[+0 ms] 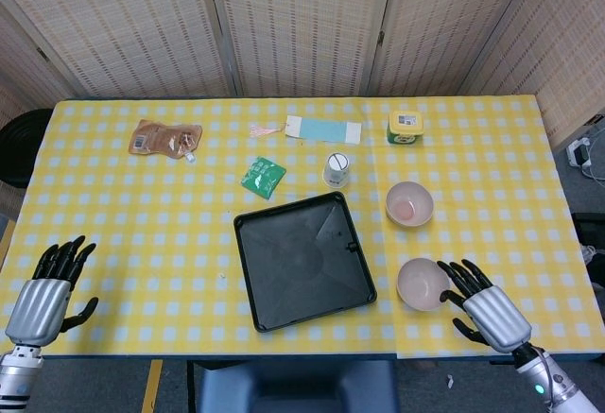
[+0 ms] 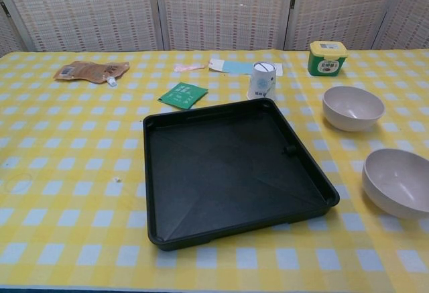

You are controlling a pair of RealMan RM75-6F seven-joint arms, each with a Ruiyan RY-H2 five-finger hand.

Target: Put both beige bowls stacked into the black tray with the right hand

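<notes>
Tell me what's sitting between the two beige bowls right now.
Nothing: only bare checked tablecloth separates the far bowl from the near bowl, clearest in the head view.

Left hand and right hand both hover empty, fingers spread.

Black tray, beige bowls (yellow-checked tablecloth).

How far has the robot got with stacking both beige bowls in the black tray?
Nothing is done yet: the black tray holds no bowl, and the near bowl and far bowl sit apart on the tablecloth. In hand: the right robot hand, fingers spread, is beside the near bowl. Left: grasping, stacking and placing both.
</notes>
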